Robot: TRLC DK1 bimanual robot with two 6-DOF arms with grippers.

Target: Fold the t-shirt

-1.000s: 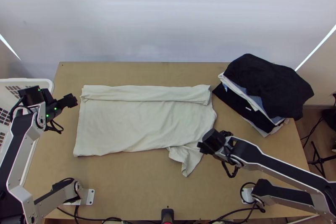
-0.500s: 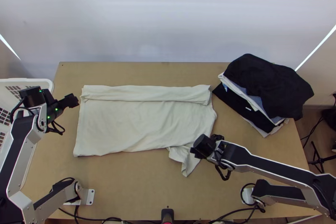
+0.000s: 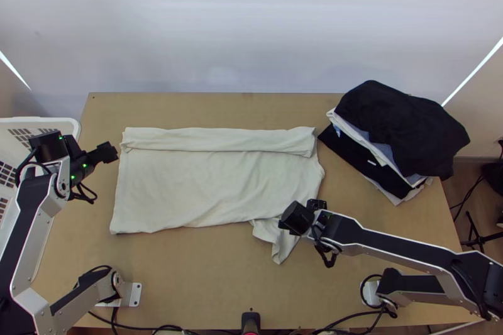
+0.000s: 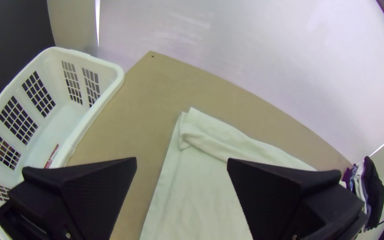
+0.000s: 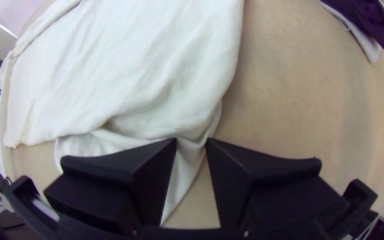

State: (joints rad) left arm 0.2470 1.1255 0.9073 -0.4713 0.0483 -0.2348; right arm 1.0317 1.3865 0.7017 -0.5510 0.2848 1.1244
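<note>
Wooden table (image 3: 207, 272) carries the t-shirt (image 3: 201, 184), far side folded; left gripper (image 4: 182, 159) gapes empty, right gripper (image 5: 192, 140) straddles near sleeve (image 3: 271, 233), slim gap, probably pre-pinch; next: clamp, tuck sleeve in.

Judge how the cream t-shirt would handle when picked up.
The t-shirt looks floppy, given its soft creases and crumpled corner. It would probably sag between grips, and its far strip, merely folded over, might come undone.
</note>
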